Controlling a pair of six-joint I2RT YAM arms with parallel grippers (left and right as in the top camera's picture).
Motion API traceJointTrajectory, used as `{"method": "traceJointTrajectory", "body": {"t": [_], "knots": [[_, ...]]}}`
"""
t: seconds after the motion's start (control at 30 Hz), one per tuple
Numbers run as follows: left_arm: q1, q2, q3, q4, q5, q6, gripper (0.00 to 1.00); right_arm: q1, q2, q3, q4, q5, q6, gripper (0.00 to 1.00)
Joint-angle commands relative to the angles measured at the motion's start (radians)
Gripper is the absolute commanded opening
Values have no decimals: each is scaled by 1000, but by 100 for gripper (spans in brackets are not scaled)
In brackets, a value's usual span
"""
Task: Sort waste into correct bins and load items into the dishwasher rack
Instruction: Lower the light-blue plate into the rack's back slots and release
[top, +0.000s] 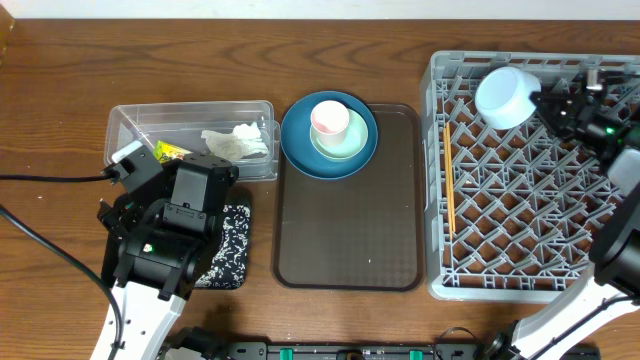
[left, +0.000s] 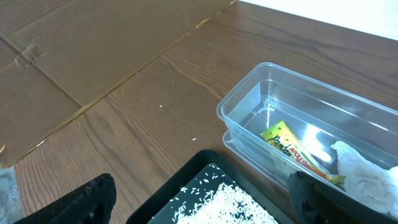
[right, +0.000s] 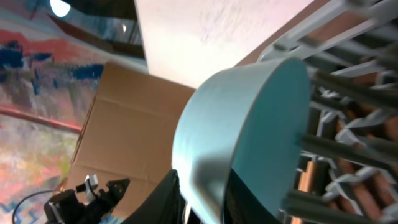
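A robot lab: wooden table (top: 60, 80), cardboard sheets (left: 93, 50).

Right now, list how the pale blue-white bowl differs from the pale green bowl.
The pale blue-white bowl is in the right gripper above the grey rack; the pale green bowl sits on the dark blue plate on the brown tray.
The pale blue-white bowl is tipped on its side above the pegs; the pale green bowl is upright.
The pale green bowl holds the pink cup; the pale blue-white bowl holds no cup.
Both are round and pale.

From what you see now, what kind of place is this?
Likely a robot test bench staged for dish clearing: a wooden table, a grey dishwasher rack and a brown serving tray.
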Motion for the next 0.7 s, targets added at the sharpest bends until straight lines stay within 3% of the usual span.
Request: {"method": "traceJointTrajectory", "body": {"t": [0.0, 0.27, 0.43, 0.67], "knots": [[3, 0, 15, -3, -24, 5, 91, -42, 9, -1, 1, -13, 0, 24], [3, 0, 15, -3, -24, 5, 91, -66, 9, -1, -18, -13, -5, 38], [3, 0, 15, -3, -24, 5, 91, -67, 9, -1, -18, -13, -4, 38], [3, 0, 15, -3, -24, 5, 91, -34, 6, -2, -70, 56, 21, 31]]}}
